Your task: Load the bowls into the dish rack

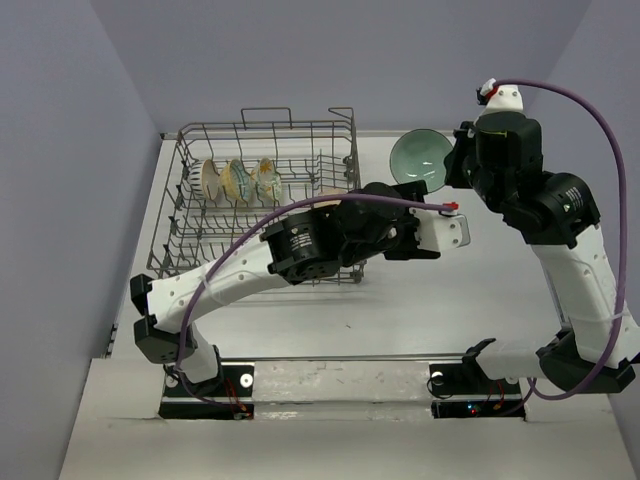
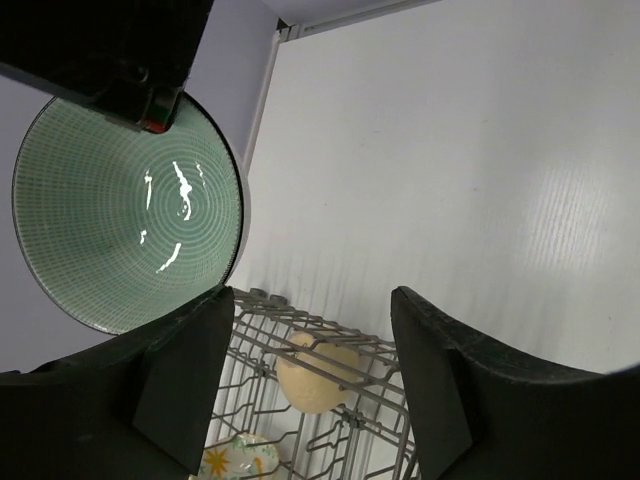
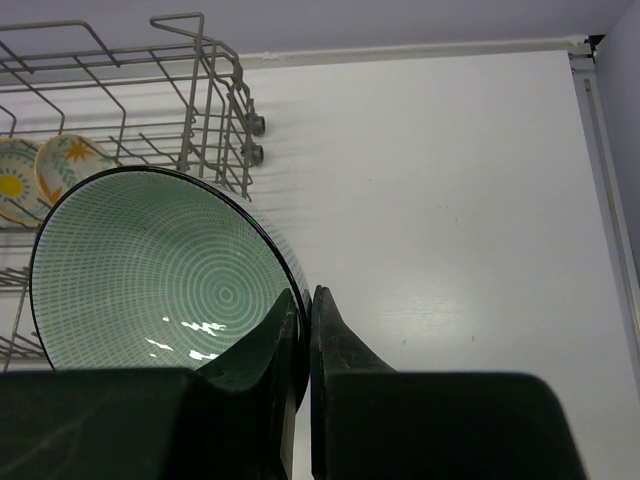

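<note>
Nearest, the left gripper (image 2: 312, 300) hangs just off the dish rack's (image 1: 265, 190) right end, jaws wide and empty, facing the teal bowl (image 2: 120, 230); beyond it, off the rack's far right corner, the right gripper (image 3: 303, 300) pinches that bowl's rim, bowl tipped on edge; three bowls (image 1: 238, 182) stand on edge inside the rack. Looks like a handover; next, left should close on the free rim before right lets go.

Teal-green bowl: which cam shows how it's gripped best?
Right wrist: the teal-green bowl is large and close, its rim pinched by the shut right gripper. Left wrist shows its inside beside the open left gripper, the grip partly cropped. Top external shows it small, the pinch hidden.
</note>
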Robot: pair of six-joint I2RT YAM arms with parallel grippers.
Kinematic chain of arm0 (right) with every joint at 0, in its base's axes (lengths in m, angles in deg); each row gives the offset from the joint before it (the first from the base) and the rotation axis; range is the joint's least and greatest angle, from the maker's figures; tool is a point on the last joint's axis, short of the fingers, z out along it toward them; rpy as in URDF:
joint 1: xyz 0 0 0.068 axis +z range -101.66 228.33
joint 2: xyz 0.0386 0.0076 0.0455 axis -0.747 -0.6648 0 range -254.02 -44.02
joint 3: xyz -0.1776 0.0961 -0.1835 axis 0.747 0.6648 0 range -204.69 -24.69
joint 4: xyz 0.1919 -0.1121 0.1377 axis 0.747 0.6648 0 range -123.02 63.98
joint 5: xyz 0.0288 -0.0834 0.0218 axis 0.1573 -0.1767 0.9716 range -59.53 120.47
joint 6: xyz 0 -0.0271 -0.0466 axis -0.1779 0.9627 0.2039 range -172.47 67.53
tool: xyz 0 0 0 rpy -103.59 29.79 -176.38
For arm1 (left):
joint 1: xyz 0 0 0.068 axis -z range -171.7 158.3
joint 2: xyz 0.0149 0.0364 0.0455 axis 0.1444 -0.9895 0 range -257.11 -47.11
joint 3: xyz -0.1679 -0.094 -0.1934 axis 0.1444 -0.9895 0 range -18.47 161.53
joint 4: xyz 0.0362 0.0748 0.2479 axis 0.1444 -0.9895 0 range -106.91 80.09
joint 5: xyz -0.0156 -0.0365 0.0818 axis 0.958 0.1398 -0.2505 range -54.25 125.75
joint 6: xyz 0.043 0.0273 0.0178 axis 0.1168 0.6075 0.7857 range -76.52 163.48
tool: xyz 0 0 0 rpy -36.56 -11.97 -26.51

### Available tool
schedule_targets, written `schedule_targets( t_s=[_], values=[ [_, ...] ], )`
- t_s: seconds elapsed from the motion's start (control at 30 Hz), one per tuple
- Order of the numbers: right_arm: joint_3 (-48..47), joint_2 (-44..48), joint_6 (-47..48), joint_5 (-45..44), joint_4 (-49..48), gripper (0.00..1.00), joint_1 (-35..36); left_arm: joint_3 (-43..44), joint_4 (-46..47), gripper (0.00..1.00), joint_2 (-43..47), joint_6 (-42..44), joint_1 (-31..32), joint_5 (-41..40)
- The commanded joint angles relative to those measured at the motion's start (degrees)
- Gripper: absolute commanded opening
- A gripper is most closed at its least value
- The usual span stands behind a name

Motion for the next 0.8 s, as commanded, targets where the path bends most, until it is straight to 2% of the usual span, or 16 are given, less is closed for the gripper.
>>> schedule_targets(
  t_s=[0.0,0.2,0.5,0.77],
  values=[
    [-2.25,0.47,0.75,0.09,-2.81,0.01,0.48,-0.24,2.46,0.77,-2.04,2.78,0.78,-1.57],
    [-1.11,1.44,0.93,0.53,-3.07,0.01,0.48,-2.09,7.99,0.76,-4.60,7.17,1.83,-13.07],
    [1.18,2.06,1.10,0.62,-3.34,0.01,0.48,-0.08,7.74,0.75,-5.48,8.32,3.41,-18.36],
    [1.53,1.53,0.75,0.97,-3.42,0.01,0.48,2.22,5.72,0.76,-2.14,8.23,6.05,-17.92]
  ],
)
